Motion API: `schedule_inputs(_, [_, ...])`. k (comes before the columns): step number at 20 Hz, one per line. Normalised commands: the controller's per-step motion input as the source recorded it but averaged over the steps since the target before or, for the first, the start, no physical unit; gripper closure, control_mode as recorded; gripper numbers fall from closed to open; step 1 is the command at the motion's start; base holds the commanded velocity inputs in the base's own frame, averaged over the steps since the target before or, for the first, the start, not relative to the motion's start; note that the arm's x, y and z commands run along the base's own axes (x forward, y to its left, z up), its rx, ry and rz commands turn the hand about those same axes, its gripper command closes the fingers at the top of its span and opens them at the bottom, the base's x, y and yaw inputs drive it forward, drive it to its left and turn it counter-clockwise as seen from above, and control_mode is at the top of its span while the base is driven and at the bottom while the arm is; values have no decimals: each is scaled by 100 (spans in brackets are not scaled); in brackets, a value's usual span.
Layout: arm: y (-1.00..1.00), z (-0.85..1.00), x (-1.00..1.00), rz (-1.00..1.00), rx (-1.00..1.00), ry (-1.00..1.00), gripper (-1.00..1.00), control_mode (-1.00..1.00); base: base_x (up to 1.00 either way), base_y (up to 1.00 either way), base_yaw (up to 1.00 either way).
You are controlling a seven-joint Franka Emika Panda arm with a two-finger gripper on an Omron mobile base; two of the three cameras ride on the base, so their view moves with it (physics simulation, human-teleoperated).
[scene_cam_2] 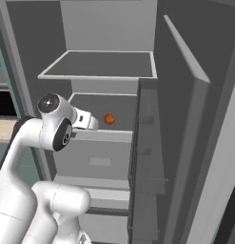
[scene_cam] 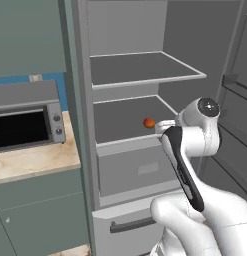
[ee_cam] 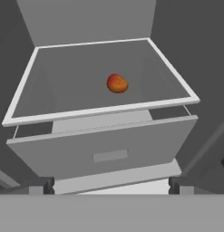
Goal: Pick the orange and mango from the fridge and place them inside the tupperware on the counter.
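The mango, a small red-orange fruit with a yellowish patch, lies alone on the lower shelf of the open fridge. It also shows as the mango just left of my hand, and as the mango just right of it. My gripper hangs in front of and above the shelf, a short way from the fruit. Its fingertips are spread wide, so it is open and holds nothing. The orange and the tupperware are out of view. The counter lies left of the fridge.
A grey microwave stands on the counter. Below the mango's shelf is a drawer, and lower down a dark bar handle. The open fridge door stands close on the right. An upper shelf is bare.
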Motion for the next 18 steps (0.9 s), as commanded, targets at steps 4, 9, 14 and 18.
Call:
schedule_inputs(4, [-12, -11, 47, 0, 0, 0, -100, -100, 0, 0, 0])
schedule_inputs(9, [-16, -16, 51, 0, 0, 4, -100, -100, 0, 0, 0])
schedule_inputs(14, [-6, -17, 50, -1, 0, 7, -100, -100, 0, 0, 0])
schedule_inputs(18, [0, -16, 50, -2, 0, 9, -100, -100, 0, 0, 0])
